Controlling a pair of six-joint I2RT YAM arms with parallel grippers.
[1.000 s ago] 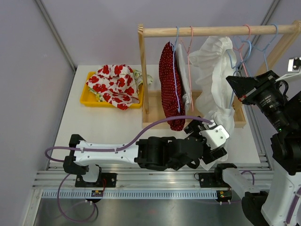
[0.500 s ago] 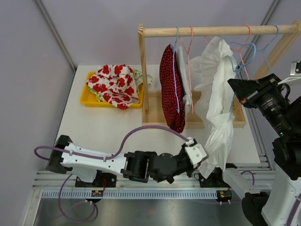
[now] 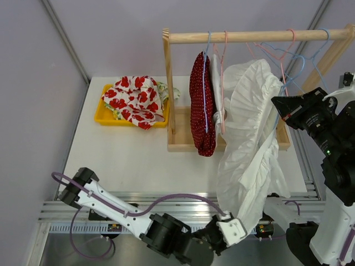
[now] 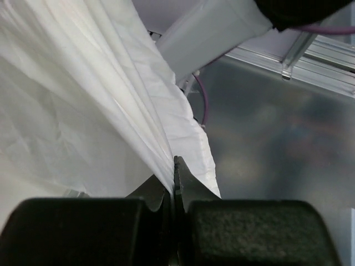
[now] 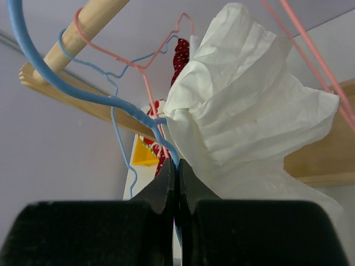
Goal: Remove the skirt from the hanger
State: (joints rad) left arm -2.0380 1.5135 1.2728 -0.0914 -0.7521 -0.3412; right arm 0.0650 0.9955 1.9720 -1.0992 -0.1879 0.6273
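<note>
The white skirt (image 3: 249, 127) hangs from a blue hanger (image 3: 289, 65) held off the wooden rail and is stretched down toward the near edge. My left gripper (image 3: 236, 230) is low at the front, beyond the table edge, shut on the skirt's lower hem. In the left wrist view the left gripper (image 4: 175, 166) pinches the white skirt (image 4: 83, 111) between its closed jaws. My right gripper (image 3: 277, 102) is beside the skirt's top. In the right wrist view the right gripper (image 5: 176, 166) is shut on the blue hanger (image 5: 111, 102), right next to the bunched skirt (image 5: 244, 111).
The wooden rail (image 3: 249, 36) carries a red dotted garment (image 3: 201, 100) and pink hangers (image 3: 224, 50). The rack's wooden base (image 3: 183, 147) stands mid-table. A yellow tray (image 3: 102, 116) with red-flowered clothes is at the back left.
The left gripper shut on the skirt's hem and pulled back past the table's near edge, drawing the skirt out long and taut. The right gripper has stayed at the hanger.
</note>
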